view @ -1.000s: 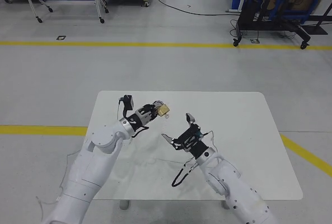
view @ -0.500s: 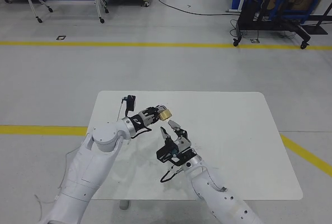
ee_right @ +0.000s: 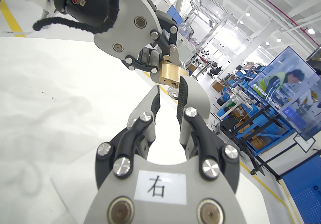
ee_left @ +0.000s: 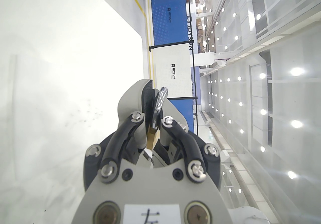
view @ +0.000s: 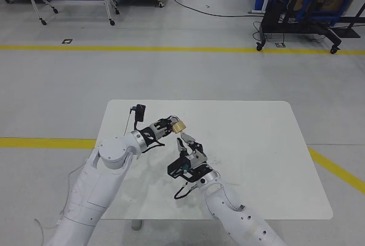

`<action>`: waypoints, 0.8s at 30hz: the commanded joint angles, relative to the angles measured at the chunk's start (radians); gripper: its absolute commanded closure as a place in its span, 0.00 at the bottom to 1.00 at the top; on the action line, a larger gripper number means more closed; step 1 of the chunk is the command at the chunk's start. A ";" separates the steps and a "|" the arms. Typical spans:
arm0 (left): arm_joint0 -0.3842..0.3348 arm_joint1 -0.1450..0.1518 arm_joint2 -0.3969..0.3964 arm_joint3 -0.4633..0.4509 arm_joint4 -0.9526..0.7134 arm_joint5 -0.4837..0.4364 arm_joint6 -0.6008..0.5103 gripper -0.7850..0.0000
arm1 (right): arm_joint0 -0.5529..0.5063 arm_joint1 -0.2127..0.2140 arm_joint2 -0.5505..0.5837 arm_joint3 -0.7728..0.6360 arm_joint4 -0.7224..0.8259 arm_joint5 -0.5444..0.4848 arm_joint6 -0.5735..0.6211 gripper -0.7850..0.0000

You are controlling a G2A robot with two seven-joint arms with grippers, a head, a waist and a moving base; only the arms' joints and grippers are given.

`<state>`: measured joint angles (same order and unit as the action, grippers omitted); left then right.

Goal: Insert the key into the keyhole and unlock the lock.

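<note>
Small brass padlock with steel shackle held above white rectangular table, over its left-of-centre part, clamped between fingers of left gripper. Shackle lies along those fingers, toward their tips. Right gripper just right of padlock and nearer robot, fingers apart, tips aimed at padlock body. Small silver key at padlock's end away from shackle, just past right fingertips, nearer one finger; contact cannot be told.

Bright, even light fr. rows of ceiling lamps overhead. Table top glares near-white in left wrist view, esp. toward its rounded corner. Lock shackle glints. Both wrist views bend straight lines at their edges.
</note>
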<state>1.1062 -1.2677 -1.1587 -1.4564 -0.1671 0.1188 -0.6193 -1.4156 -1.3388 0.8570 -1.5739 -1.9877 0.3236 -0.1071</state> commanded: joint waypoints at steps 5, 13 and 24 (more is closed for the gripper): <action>0.019 0.005 -0.003 -0.040 0.037 0.010 0.007 1.00 | 0.001 -0.007 -0.003 0.010 -0.031 0.013 0.018 0.75; 0.047 0.011 -0.012 -0.091 0.078 0.003 0.034 1.00 | 0.007 -0.018 -0.008 0.022 -0.051 0.027 0.039 0.81; 0.075 0.016 -0.015 -0.123 0.115 -0.034 0.052 1.00 | 0.011 -0.031 0.000 0.027 -0.029 0.019 0.037 1.00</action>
<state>1.1797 -1.2519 -1.1735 -1.5772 -0.0532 0.0893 -0.5682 -1.4053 -1.3689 0.8558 -1.5457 -2.0257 0.3511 -0.0659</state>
